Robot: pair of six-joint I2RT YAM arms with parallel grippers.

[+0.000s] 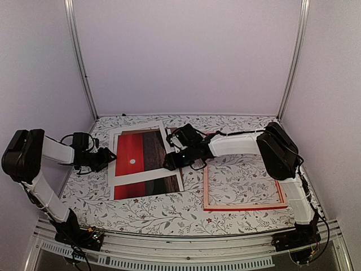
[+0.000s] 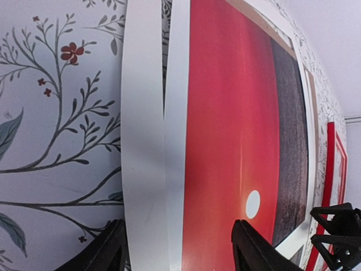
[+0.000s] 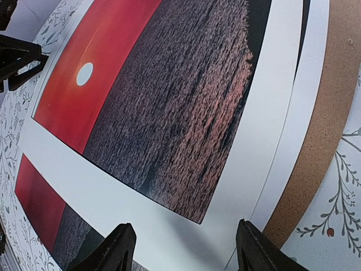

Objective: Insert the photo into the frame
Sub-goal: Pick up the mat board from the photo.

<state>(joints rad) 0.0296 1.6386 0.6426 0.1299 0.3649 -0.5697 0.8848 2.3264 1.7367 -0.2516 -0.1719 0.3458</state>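
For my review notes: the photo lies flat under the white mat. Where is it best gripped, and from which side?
Probably its thin side edges, approached low from left and right: the photo lies flat, with nothing standing up to pinch from above. The left gripper and right gripper flank it there, jaws open; the white mat covers its border.

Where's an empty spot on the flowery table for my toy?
Bare table runs along the near edge, before the photo and frame, and along the back wall. Inside the frame is bare too. Crowded: the middle, where the left gripper and right gripper flank the photo.
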